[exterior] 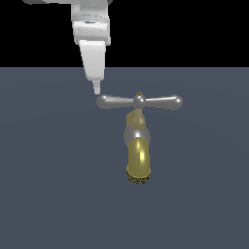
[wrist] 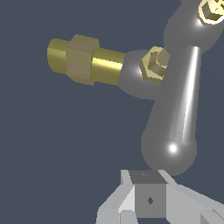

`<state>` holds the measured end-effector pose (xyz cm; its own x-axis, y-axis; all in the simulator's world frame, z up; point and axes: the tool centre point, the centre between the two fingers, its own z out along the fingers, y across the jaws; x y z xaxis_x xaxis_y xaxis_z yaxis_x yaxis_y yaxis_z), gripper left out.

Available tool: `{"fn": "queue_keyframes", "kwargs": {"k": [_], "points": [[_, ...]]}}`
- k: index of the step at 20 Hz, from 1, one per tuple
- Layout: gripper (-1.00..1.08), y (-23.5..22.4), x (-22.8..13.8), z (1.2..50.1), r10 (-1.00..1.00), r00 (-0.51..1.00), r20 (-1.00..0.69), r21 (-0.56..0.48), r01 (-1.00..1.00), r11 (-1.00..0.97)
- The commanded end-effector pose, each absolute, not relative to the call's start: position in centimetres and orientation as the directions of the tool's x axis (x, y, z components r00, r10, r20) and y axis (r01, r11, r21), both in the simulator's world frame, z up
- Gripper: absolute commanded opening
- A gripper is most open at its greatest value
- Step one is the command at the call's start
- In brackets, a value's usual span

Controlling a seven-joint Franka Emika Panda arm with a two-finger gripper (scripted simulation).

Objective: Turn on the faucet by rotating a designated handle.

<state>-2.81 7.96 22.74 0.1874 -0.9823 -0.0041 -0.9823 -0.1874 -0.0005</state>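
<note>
Basically the pincer (exterior: 97, 89), apparently closed on nothing, sat against the bulb of the handle (exterior: 139, 101) arm on the exterior view's left, atop the faucet (exterior: 138, 154), presumably to push rather than grip.

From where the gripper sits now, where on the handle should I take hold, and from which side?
Probably the rounded bulb of the handle on the exterior view's left: it lies level, farthest from the hub, right by the gripper. Come from above; the faucet hangs clear below.
</note>
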Motion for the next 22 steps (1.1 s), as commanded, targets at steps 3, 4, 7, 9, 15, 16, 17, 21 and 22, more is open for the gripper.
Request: {"fn": "queue_keyframes", "kwargs": {"k": [3,4,7,9,15,16,17,21,22], "points": [[-1.00,7.3,-1.4,21.4,-0.994,0.111,-0.002,-0.001,-0.994,-0.111],[-1.00,7.1,-1.2,21.1,-0.995,0.097,-0.001,0.000,-0.995,-0.097],[-1.00,6.7,-0.6,20.5,-0.998,0.061,0.000,0.000,-0.998,-0.061],[-1.00,6.5,-0.3,20.2,-0.999,0.043,0.000,0.000,-0.999,-0.043],[-1.00,6.2,0.1,19.8,-1.000,0.016,0.000,0.000,-1.000,-0.016],[-1.00,6.2,0.2,19.8,-1.000,0.016,0.000,0.000,-1.000,-0.016],[-1.00,6.2,0.2,19.8,-1.000,0.016,0.000,0.000,-1.000,-0.016],[-1.00,6.2,-0.2,19.8,-1.000,0.016,0.000,0.000,-1.000,-0.016],[-1.00,6.2,-0.5,19.8,-1.000,0.016,0.000,0.000,-1.000,-0.016]]}}
